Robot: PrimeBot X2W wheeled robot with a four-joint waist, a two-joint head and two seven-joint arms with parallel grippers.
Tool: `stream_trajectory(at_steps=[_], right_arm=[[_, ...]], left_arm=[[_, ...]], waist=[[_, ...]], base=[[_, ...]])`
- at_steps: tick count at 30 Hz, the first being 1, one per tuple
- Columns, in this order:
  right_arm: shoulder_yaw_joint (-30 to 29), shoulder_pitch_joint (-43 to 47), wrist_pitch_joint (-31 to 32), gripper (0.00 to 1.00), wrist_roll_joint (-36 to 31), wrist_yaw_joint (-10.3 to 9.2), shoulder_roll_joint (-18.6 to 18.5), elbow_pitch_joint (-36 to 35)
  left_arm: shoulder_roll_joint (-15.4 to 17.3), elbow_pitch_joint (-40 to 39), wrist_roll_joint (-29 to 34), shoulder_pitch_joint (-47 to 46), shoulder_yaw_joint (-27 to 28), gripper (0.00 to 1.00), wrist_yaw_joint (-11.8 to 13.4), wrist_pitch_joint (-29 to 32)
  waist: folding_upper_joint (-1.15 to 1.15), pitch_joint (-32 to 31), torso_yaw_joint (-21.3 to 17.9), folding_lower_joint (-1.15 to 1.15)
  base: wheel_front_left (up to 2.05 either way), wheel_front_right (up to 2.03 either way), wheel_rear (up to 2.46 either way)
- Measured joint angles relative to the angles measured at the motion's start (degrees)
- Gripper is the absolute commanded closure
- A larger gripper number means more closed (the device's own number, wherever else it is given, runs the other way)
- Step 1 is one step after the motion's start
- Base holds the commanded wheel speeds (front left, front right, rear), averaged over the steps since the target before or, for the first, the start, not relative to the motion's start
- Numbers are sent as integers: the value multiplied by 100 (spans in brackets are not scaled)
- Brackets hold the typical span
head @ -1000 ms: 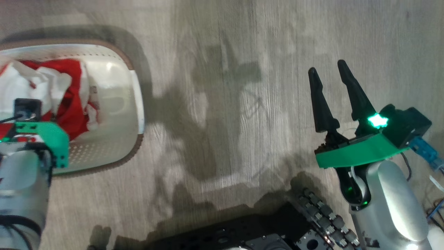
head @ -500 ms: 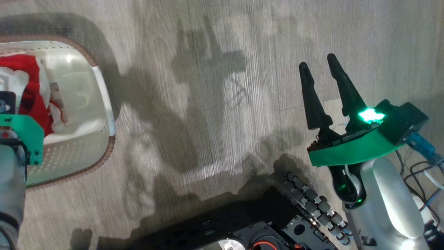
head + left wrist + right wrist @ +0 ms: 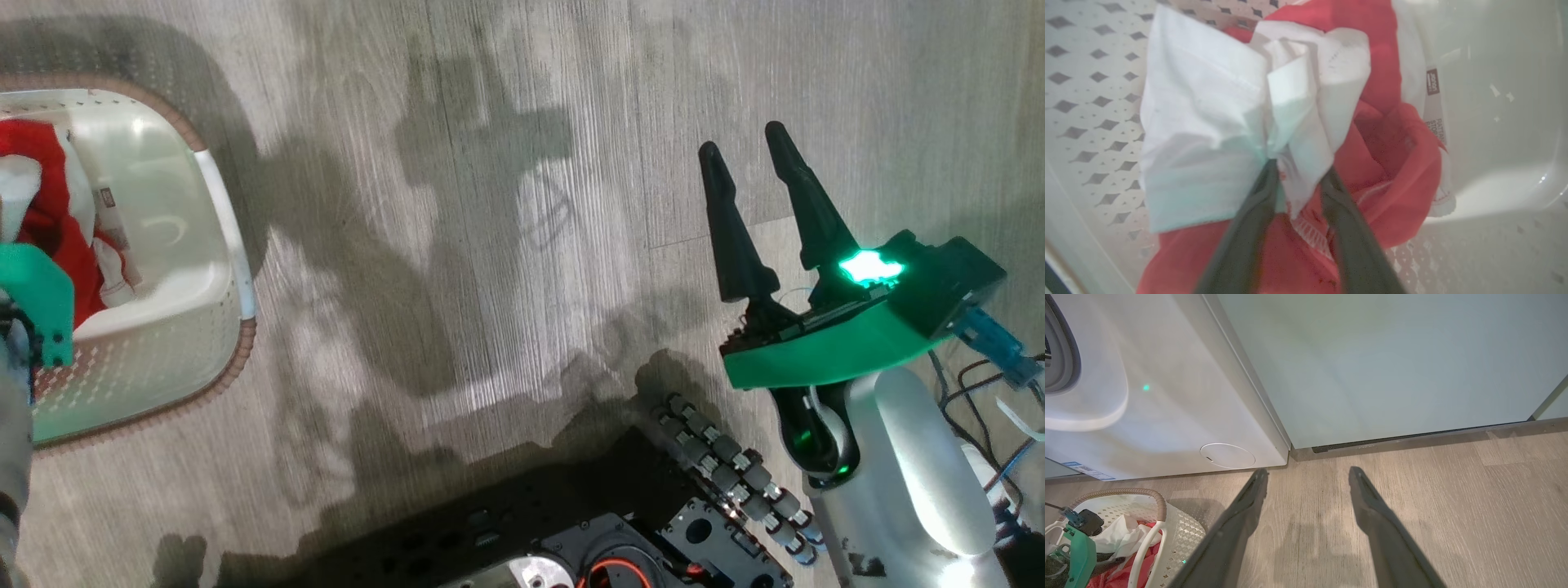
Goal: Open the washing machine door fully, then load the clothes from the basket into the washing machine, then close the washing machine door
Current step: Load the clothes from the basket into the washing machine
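Red and white clothes lie bunched in the cream perforated basket. My left gripper reaches down into them, its two dark fingers pinching a fold of the white cloth. In the head view the basket stands on the floor at the far left with the clothes inside. My right gripper hangs open over bare floor at the right, holding nothing. The right wrist view looks past that gripper to the white washing machine, with the basket low in front of it. The washing machine door is partly in view.
A pale teal cabinet stands right of the washer. The washer's round flap sits low on its front. My black wheeled base is at the bottom of the head view, and loose cables trail at the far right.
The head view has swung, so the basket now sits further left in it. The right gripper stays open in much the same place.
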Motion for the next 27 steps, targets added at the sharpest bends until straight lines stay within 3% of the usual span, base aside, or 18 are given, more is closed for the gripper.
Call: stream_trajectory(at_steps=[1, 17, 27], right_arm=[[-1, -7, 0, 0, 0, 0, 0, 1], [-46, -194, 0, 0, -62, 0, 0, 111], [-136, -18, 0, 0, -200, 0, 0, 305]], left_arm=[[0, 1, -87, -19, 44, 100, 2, -40], [-3, 30, -330, 381, 73, 100, -154, -346], [-391, 41, -561, 881, 74, 100, -165, -1148]], waist=[[0, 2, 8, 0], [0, -519, 76, 0], [0, -1427, 225, 0]], base=[[0, 0, 0], [0, 0, 0], [0, 0, 0]])
